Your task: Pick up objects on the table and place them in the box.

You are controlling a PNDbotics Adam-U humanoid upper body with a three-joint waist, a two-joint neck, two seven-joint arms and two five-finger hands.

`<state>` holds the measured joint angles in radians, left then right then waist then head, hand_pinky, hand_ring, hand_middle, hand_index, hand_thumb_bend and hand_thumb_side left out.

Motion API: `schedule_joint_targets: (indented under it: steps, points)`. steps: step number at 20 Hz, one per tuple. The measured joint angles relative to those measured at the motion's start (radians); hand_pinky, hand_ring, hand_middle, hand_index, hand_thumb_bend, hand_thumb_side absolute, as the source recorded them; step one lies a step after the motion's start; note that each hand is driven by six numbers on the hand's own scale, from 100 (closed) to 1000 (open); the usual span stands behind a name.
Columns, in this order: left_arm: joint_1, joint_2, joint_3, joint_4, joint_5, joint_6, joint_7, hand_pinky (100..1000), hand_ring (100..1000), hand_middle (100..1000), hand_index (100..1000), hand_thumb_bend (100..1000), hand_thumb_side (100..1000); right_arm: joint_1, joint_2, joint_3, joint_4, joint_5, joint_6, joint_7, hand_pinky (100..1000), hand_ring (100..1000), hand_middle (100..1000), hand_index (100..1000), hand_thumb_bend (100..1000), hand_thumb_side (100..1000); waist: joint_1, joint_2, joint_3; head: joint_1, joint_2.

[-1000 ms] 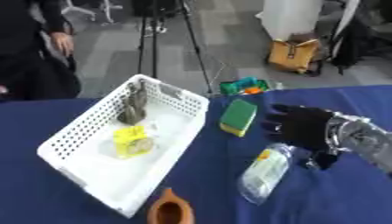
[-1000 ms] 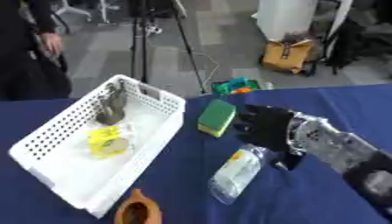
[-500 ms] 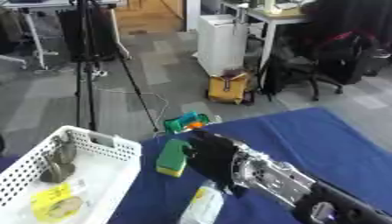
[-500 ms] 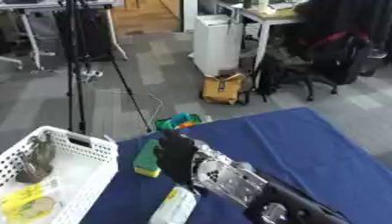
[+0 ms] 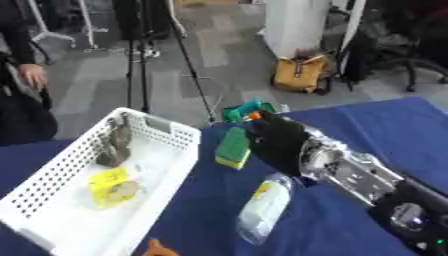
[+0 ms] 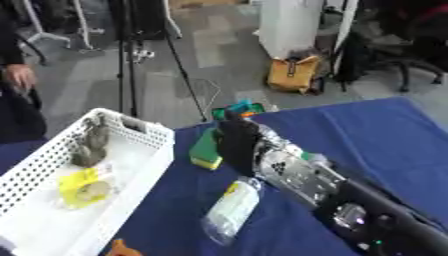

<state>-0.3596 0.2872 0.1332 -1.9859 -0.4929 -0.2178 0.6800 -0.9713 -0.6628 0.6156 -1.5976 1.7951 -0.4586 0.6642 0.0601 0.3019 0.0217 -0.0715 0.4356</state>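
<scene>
A white basket [image 5: 153,122] stands on the blue table [image 5: 394,130] at the left. In it are a grey figure [image 5: 115,145] and a yellow object [image 5: 114,186]. A green and yellow sponge [image 5: 232,146] lies just right of the basket. My right hand [image 5: 278,140] is black and reaches in from the lower right. It is open, fingers pointing away, right beside the sponge's right edge; I cannot tell if they touch. A clear plastic bottle [image 5: 265,206] lies on its side below the hand. My left hand is out of sight.
A small orange thing [image 5: 157,248] shows at the bottom edge. A green and orange object [image 5: 247,110] sits at the table's far edge behind the hand. Beyond the table are a tripod [image 5: 136,50] and a yellow bag [image 5: 300,75] on the floor.
The camera has swung about, so the whole picture shifted. My right hand has come closer to the sponge than one second ago. The bottle and the basket's contents lie as before.
</scene>
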Motion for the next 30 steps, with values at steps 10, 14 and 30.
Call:
schedule_joint_targets:
  steps: [10,14,30]
  points:
    - [0.001,0.0,0.0,0.0,-0.004,0.003,0.003,748,772,853,794,100,1000,-0.014,0.024,0.02,0.009,0.034,-0.026,-0.026,1000,1000,1000,1000,359,464,-0.014,-0.009,-0.002,-0.003,0.017]
    - [0.001,0.0,0.0,0.0,-0.004,0.003,0.003,748,771,853,794,100,1000,-0.013,0.026,0.02,0.011,0.016,-0.026,-0.026,1000,1000,1000,1000,362,463,-0.014,-0.009,0.002,-0.015,0.012]
    - [0.001,0.0,0.0,0.0,-0.004,0.006,0.0,747,770,846,792,100,1000,0.013,0.06,0.019,0.028,-0.413,0.005,0.005,1000,1000,1000,1000,369,610,-0.019,-0.009,0.014,-0.021,0.021]
